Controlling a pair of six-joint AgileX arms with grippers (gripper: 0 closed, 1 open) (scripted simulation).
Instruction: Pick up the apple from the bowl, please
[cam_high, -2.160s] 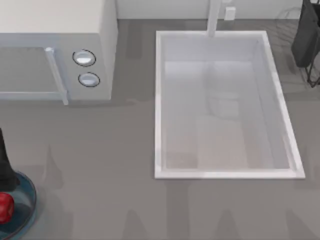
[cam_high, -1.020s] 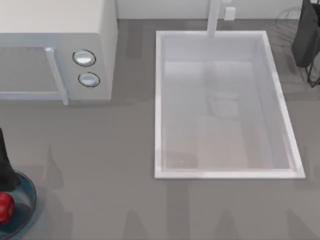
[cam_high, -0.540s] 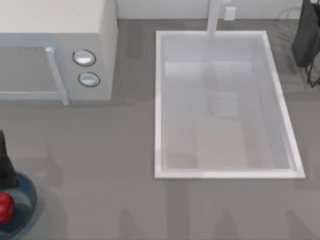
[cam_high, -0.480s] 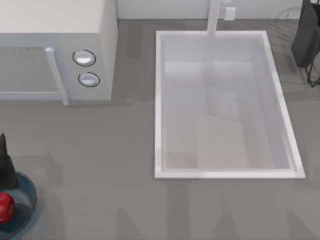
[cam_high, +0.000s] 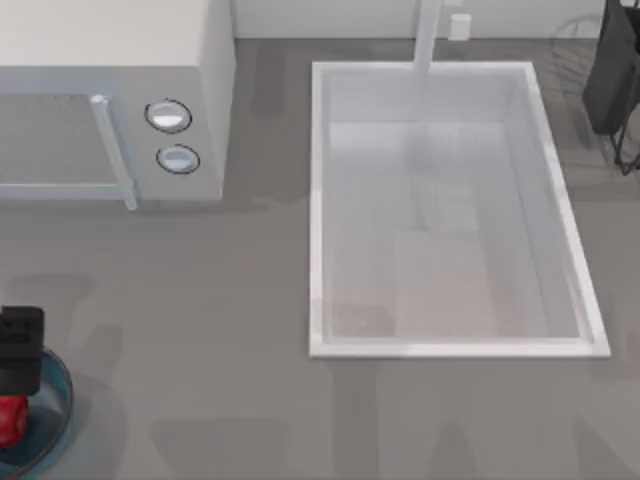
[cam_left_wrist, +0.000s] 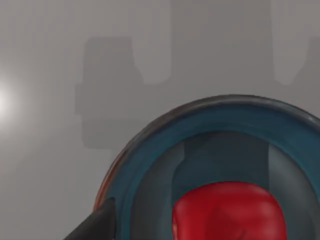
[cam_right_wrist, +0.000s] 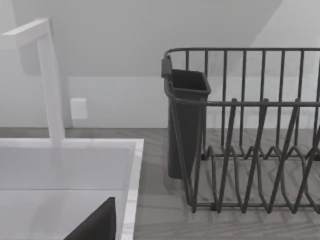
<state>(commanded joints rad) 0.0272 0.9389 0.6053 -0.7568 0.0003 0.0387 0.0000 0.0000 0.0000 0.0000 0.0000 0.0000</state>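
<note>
Left gripper (cam_high: 14, 375) hovers over apple (cam_high: 10, 420) in bowl (cam_high: 58, 395)

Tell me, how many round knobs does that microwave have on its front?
2. Both sit on the microwave panel at the top view's upper left, right of its door handle: the upper knob directly above the lower knob. The microwave runs off the picture's left edge, so more could be hidden there.

Left hand (cam_high: 18, 345) has moved over the apple (cam_high: 10, 420)

apple (cam_high: 9, 420) half hidden (under arm), bowl (cam_high: 55, 400) cropped
</note>
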